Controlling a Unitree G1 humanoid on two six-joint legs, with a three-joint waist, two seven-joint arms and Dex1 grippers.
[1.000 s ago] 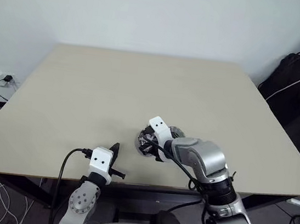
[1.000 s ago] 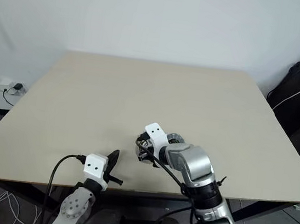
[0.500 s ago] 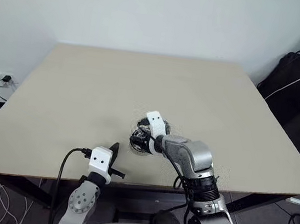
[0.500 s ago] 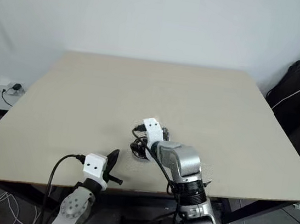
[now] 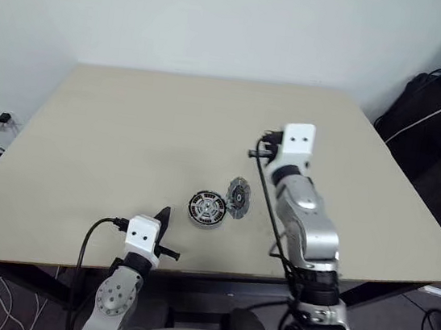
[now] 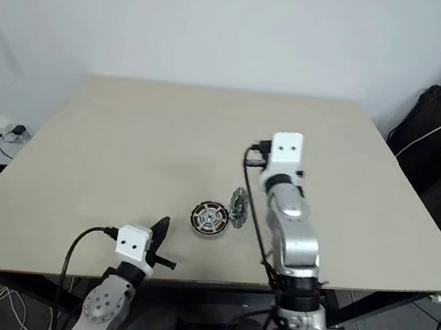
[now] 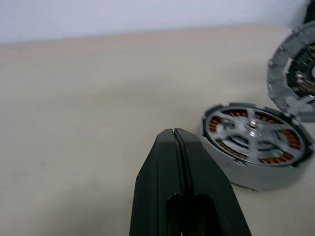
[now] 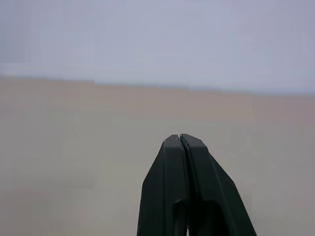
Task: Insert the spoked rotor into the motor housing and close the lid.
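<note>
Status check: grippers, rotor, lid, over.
Left gripper and right gripper shut, both empty. Spoked rotor seated in motor housing. Lid off, leaning tilted against housing. Nothing in the way.

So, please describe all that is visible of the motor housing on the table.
The motor housing is a round, shallow grey cup lying flat on the table, open side up. Copper-brown windings ring its inside, and a silvery spoked rotor sits in it. The lid stands tilted at its far right edge, seemingly touching. Neither gripper touches it.
</note>
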